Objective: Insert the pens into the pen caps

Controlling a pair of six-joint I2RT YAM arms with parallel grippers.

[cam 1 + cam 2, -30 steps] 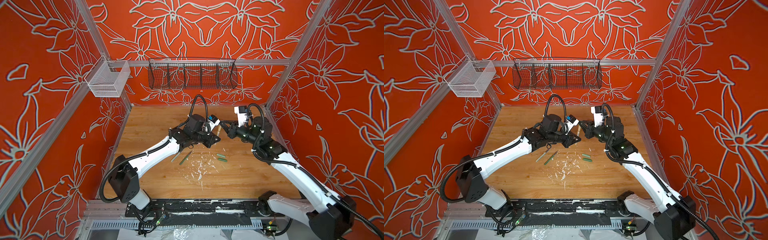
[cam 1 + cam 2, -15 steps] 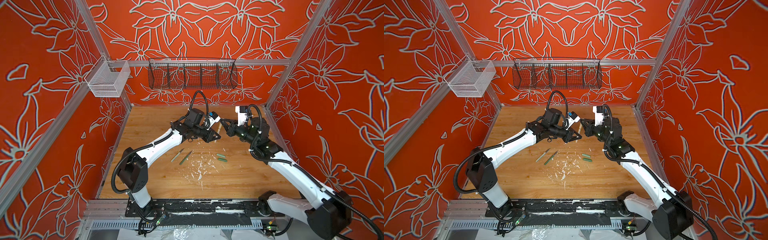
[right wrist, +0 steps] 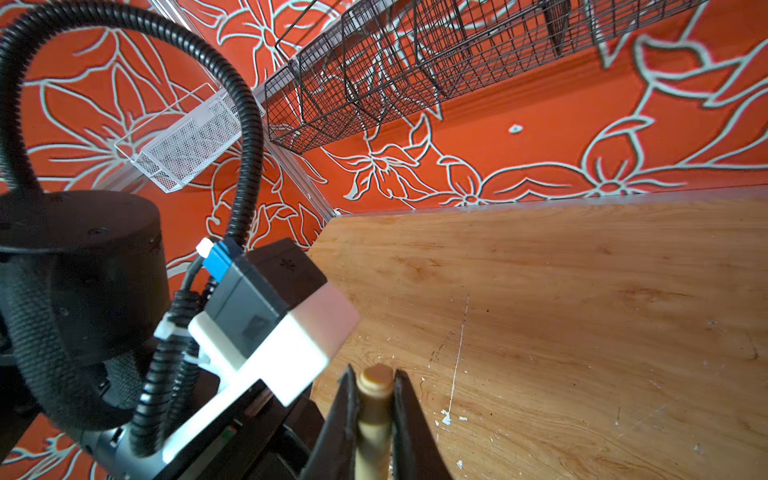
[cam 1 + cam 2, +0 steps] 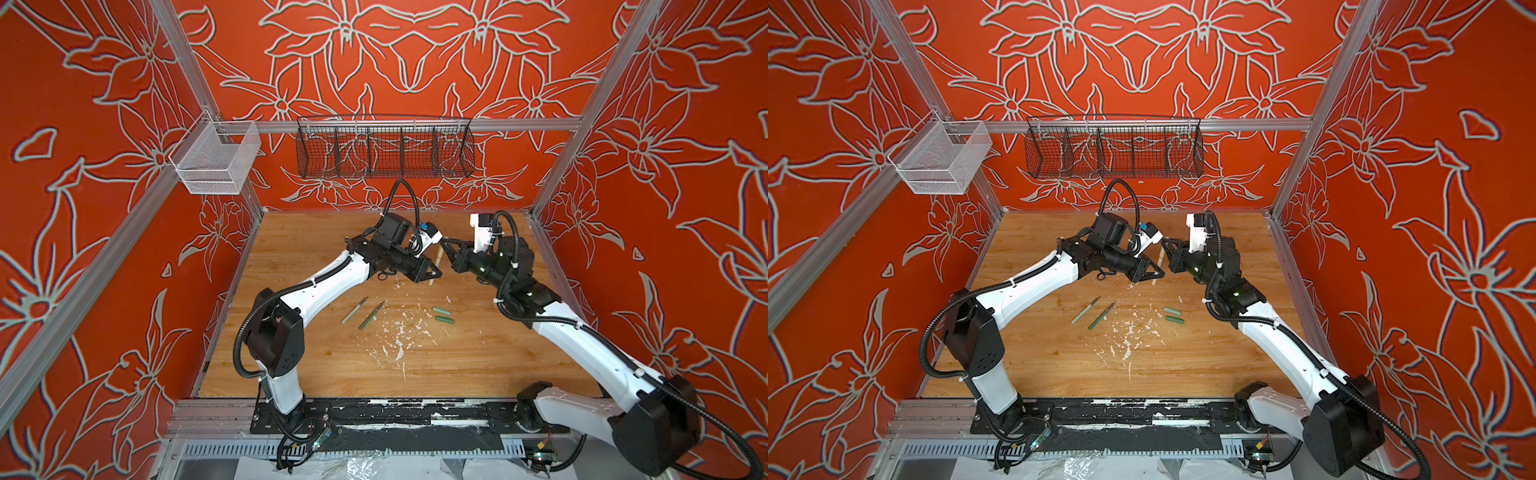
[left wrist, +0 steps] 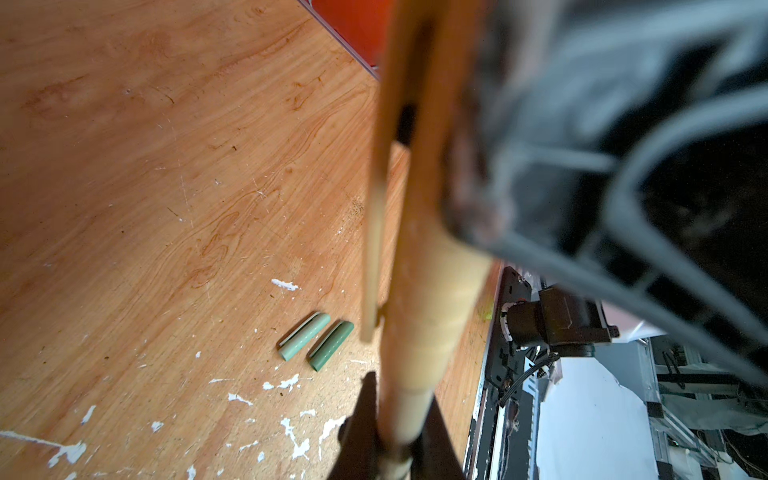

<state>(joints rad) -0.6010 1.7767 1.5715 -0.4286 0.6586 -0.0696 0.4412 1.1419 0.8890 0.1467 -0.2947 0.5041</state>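
My left claw (image 4: 432, 276) is clamped on the barrel of the tan pen (image 5: 400, 417), held in the air above the tabletop (image 4: 311, 241). My right claw (image 4: 445, 246) is closed on the tan cap (image 3: 376, 379); my right wrist view shows only the cap's rounded end between the two fingers. In my left wrist view the cap's mouth sits over the barrel, so the pen's tip is hidden, and I cannot tell how deep it goes. My right claw is a dark blur there. In both top views pen and cap read as one thin tan stick. The pale green pen (image 4: 354, 311) and dark green pen (image 4: 371, 316) lie side by side on the wood, uncapped. The two green caps (image 4: 442, 314) lie well apart from them.
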